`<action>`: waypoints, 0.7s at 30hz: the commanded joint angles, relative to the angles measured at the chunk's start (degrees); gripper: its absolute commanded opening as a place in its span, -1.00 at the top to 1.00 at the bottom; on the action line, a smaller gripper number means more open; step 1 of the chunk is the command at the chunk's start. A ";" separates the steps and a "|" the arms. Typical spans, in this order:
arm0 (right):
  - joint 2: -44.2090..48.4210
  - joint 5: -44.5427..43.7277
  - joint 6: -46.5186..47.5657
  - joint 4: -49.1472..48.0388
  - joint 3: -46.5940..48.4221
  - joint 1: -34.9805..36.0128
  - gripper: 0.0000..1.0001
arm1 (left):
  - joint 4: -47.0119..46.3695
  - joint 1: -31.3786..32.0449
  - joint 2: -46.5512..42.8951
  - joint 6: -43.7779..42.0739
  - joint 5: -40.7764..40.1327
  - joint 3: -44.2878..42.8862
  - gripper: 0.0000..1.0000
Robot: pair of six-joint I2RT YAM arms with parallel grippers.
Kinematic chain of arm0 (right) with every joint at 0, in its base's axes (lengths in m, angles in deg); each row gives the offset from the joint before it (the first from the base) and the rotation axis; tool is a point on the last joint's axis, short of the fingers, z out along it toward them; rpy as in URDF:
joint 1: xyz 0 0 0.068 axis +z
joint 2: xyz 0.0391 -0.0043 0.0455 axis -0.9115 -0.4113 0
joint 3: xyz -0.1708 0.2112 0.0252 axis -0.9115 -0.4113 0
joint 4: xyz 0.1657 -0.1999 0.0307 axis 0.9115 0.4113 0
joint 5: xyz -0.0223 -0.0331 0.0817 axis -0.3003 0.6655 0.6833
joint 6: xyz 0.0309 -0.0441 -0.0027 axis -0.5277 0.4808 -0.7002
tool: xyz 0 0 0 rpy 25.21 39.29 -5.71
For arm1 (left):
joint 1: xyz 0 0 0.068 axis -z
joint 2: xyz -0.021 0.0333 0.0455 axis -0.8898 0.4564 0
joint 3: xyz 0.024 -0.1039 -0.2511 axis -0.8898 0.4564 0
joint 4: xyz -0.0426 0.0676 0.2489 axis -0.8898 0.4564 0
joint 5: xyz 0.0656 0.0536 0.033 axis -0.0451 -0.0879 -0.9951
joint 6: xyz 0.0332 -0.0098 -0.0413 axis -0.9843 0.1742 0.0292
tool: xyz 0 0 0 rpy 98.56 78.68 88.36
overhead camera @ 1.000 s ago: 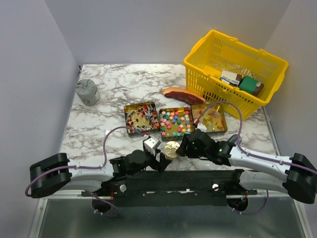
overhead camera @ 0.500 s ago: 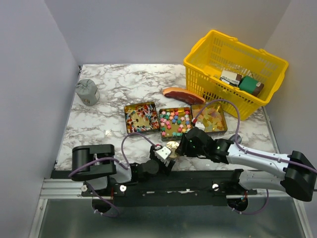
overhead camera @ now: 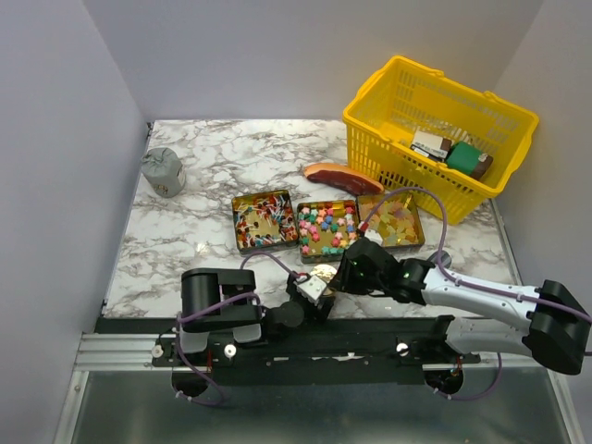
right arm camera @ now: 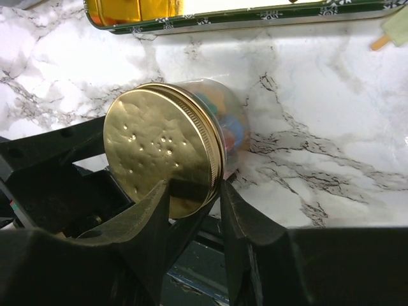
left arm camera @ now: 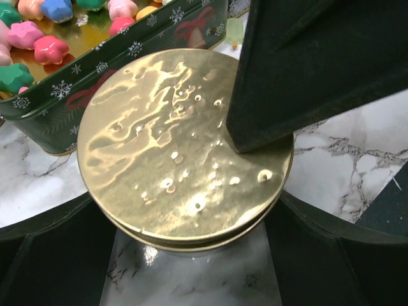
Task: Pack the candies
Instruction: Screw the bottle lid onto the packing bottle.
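The candies lie in three open tins: wrapped red/blue/white pieces point(overhead camera: 264, 219), pastel stars point(overhead camera: 327, 228) and yellow-orange pieces point(overhead camera: 392, 220). The stars also show in the left wrist view point(left arm camera: 44, 48). A glass jar with a gold lid point(overhead camera: 322, 272) sits tilted just in front of the star tin, some coloured candy inside it point(right arm camera: 233, 131). My left gripper point(overhead camera: 313, 285) is open around the jar. My right gripper point(overhead camera: 344, 273) pinches the lid's edge point(right arm camera: 194, 204), one finger lying across the lid face point(left arm camera: 280, 83).
A yellow basket point(overhead camera: 435, 139) with boxed packets stands at the back right. A reddish-brown slab point(overhead camera: 338, 176) lies behind the tins. A grey pouch point(overhead camera: 164, 171) sits at the far left. One loose pale candy point(right arm camera: 392, 32) lies on the marble. The table's front edge is right under the jar.
My left arm has folded in from the far left toward the centre, its gripper moving right onto the jar. My right gripper stays at the lid.
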 commanded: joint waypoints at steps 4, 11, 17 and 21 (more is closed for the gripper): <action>1.55 2.62 -2.59 5.31 -2.97 0.31 0.38 | -7.66 -1.98 2.27 -2.04 0.06 -3.54 -0.80; 4.80 -4.48 -1.64 9.36 -0.34 0.22 0.20 | -8.01 -2.42 3.41 -3.54 3.48 -2.93 -0.16; 1.65 -9.24 4.34 9.89 5.72 -1.79 -0.05 | -8.90 -2.42 4.73 -2.66 6.12 -2.40 -0.01; -1.25 -9.77 7.85 7.27 7.05 -3.11 -0.01 | -9.07 -2.33 4.47 -2.57 6.30 -1.43 -0.01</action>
